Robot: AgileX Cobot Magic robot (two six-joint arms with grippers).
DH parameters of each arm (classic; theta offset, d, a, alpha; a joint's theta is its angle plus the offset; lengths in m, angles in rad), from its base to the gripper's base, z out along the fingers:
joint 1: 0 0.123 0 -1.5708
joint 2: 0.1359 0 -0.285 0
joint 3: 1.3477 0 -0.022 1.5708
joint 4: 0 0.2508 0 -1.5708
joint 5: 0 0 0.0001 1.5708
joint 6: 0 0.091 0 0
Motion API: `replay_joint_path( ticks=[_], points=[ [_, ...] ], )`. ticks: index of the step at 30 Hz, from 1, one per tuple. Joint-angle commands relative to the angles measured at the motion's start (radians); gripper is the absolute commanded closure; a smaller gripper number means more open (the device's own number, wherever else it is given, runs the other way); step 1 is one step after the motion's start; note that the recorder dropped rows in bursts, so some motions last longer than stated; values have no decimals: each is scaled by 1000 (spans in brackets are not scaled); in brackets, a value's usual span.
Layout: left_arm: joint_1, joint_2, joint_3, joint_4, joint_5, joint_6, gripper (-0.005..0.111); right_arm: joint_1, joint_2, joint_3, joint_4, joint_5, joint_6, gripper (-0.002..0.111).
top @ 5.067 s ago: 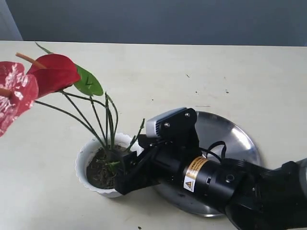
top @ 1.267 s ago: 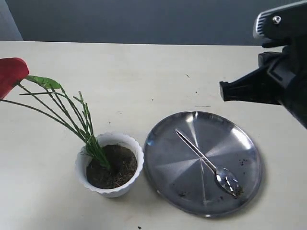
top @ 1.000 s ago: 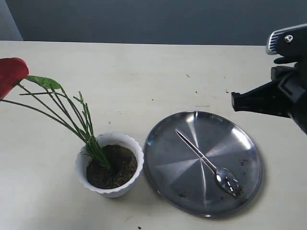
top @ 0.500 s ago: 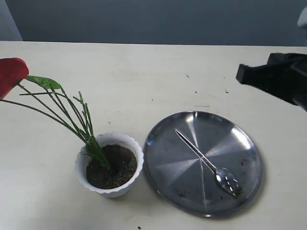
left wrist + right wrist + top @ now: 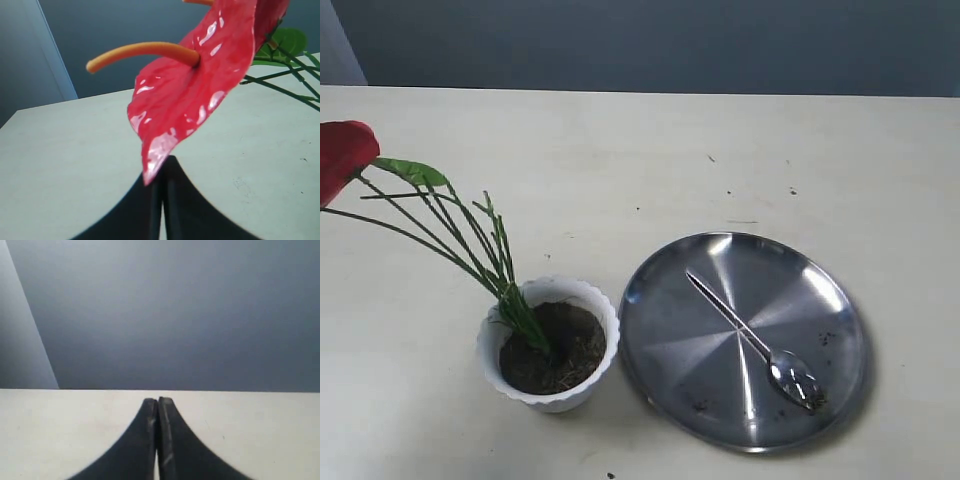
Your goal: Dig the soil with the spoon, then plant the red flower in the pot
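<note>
Task looks finished — red flower (image 5: 344,155) rooted in the pot (image 5: 548,343); spoon (image 5: 752,341) parked; both grippers' jaws closed, empty.

Stems (image 5: 470,245) lean over pot (image 5: 548,343); plate (image 5: 744,338) seemingly unobstructed.

round steel plate (image 5: 720,370) on cream table (image 5: 620,160)

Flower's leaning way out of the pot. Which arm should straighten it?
Left, probably. Its shut fingers sit just beneath the red flower, which leans out of the pot to that side. The right gripper, also shut, faces bare table and wall.
</note>
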Motion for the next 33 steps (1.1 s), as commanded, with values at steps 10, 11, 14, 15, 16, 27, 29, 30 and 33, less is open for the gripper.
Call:
replay_joint_path(
  ticks=[10,11,14,15,16,27,29,30,33],
  points=[
    [-2,-4,2,3,-7,-3,106,-201,-318,172,-1285,108,1225,109],
    [-2,-4,2,3,-7,-3,106,-209,-337,188,-1288,111,1225,109],
    [-2,-4,2,3,-7,-3,106,-224,-382,236,-1290,109,1225,109],
    [-2,-4,2,3,-7,-3,106,-226,-392,252,-1291,109,1231,109],
    [-2,-4,2,3,-7,-3,106,-226,-403,266,-1300,112,1241,109],
    [-2,-4,2,3,-7,-3,106,-226,-407,324,-1445,114,1348,109],
    [-2,-4,2,3,-7,-3,106,-226,-407,324,-1448,113,1348,109],
    [-2,-4,2,3,-7,-3,106,-226,-407,324,-1448,133,1348,109],
    [-2,-4,2,3,-7,-3,106,-226,-407,324,-1448,135,1334,109]
  ],
)
